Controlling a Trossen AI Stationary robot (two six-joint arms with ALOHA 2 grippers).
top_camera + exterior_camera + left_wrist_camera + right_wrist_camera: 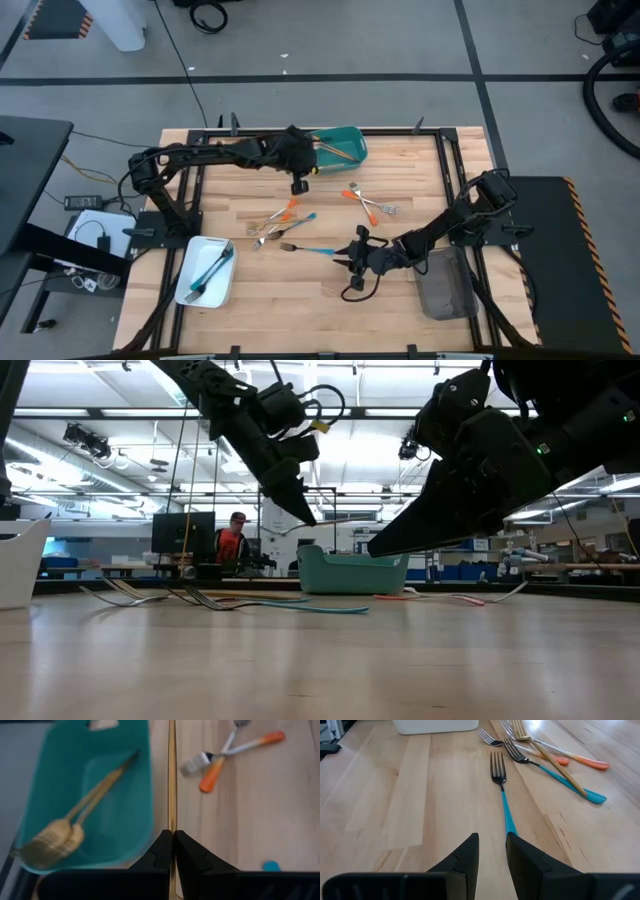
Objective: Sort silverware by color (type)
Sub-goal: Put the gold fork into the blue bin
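Sorting is mid-way: left gripper (172, 851), pinched on a gold utensil (171, 775), hangs beside the teal tray (345, 146) and needs to release it inside. Right gripper (492, 851), part-open, hovers near what seems the blue-handled fork (502, 795) on the wooden table (260, 290), workshop beyond

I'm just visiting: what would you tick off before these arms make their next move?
1. Left hand holds a piece: ok, shut on a gold utensil.
2. It is near the teal tray for dropping: ok; gold pieces already lie there.
3. Right hand open: ok, fingers apart.
4. Right hand lined up on the blue-handled fork: not ok, handle end runs under one finger.
5. That fork lies free of the pile: ok.
6. Fork gripped: not ok, not yet.
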